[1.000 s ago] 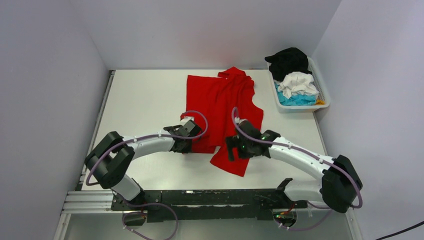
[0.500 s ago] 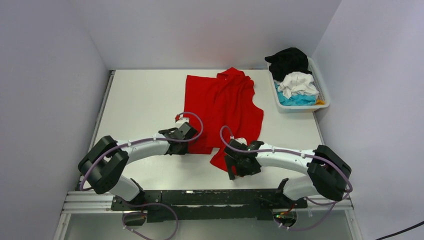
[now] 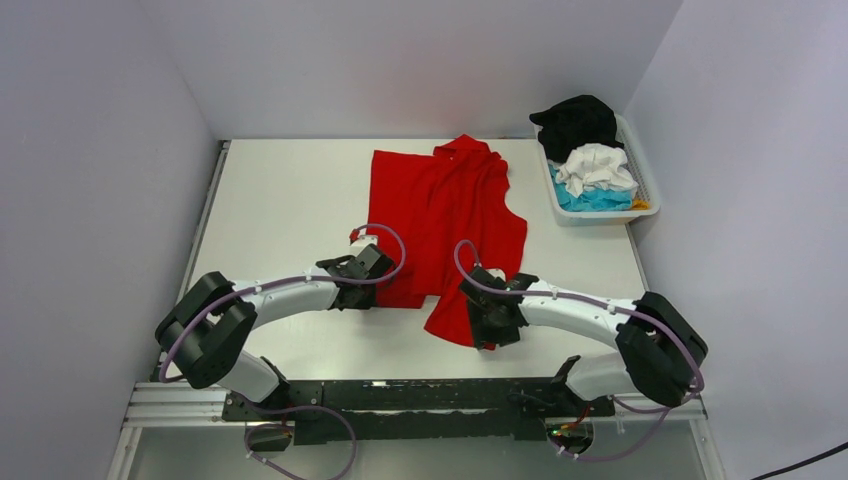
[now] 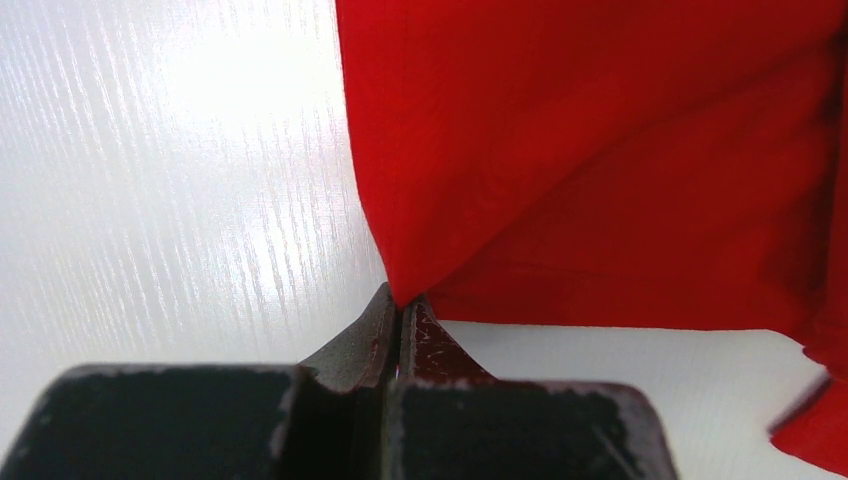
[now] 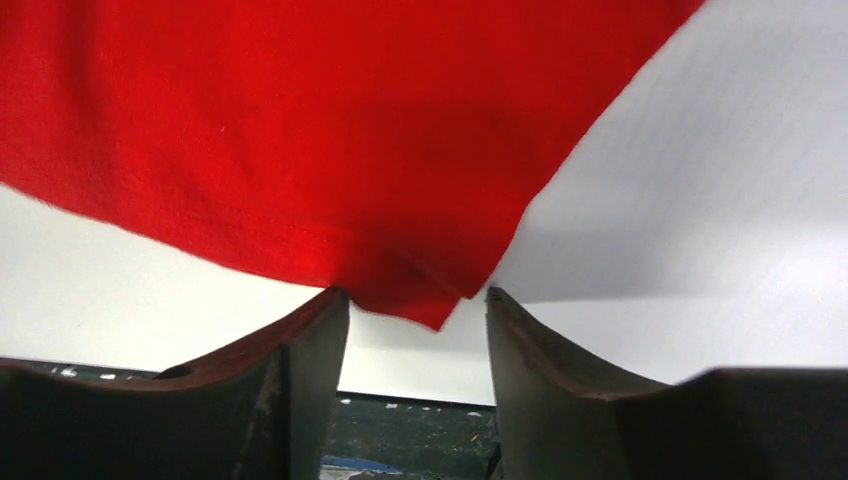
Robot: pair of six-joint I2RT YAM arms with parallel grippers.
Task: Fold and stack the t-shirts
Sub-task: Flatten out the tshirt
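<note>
Both arms reach low to the near edge of the red shirt (image 3: 445,215).

From above, the left arm (image 3: 290,292) and right arm (image 3: 580,305) bow outward at the elbows, wrists turned in, with the shirt spread mid-counter (image 3: 290,200), collar to the right. The wrist views add what that view hides: the left fingers (image 4: 360,345) are clenched on the shirt's near left corner, while the right fingers (image 5: 300,370) stand apart with the near right corner lying between them, unclamped. Only the top view shows the basket (image 3: 650,200) at far right, holding black (image 3: 575,120), white (image 3: 597,165) and turquoise (image 3: 590,200) shirts.
</note>
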